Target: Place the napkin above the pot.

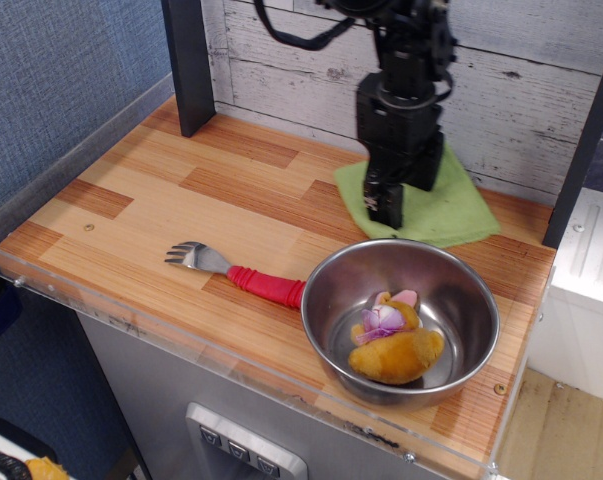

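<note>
Napkin handling is judged as light, soft and limp; a pinch at a folded edge or through the layers is advised, since the cloth can bunch or unfold. The napkin is located on the counter just behind the pot, under the hand. Whether the hand is clenched on the cloth cannot be told. A stuffed toy is contained in the pot.

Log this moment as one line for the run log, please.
stage: napkin behind pot by the back wall | claw: down on napkin's front-left edge, grip unclear | pot: holds plush toy | fork: left of pot
</note>
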`<state>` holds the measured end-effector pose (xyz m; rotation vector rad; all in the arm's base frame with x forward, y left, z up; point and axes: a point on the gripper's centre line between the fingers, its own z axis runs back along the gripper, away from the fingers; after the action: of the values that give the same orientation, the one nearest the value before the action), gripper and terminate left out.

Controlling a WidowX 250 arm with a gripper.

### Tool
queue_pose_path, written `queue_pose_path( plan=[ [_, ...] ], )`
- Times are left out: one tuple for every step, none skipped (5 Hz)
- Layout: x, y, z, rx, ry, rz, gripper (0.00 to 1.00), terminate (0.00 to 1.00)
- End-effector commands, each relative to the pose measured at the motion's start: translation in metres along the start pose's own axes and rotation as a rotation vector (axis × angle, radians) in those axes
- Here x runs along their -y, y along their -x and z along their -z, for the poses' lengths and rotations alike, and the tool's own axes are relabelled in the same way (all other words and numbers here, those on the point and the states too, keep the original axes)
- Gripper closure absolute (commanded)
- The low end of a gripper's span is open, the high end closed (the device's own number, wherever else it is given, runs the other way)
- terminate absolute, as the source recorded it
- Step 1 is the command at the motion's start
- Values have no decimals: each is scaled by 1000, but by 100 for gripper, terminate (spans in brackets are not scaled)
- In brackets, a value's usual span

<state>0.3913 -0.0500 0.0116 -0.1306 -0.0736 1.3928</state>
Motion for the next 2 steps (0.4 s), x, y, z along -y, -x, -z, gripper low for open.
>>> queue_pose_path(
  plan=[
    [-9, 34, -6, -13, -7, 81, 0, 0],
    [-6, 35, -11, -10, 1, 92, 0, 0]
  ],
)
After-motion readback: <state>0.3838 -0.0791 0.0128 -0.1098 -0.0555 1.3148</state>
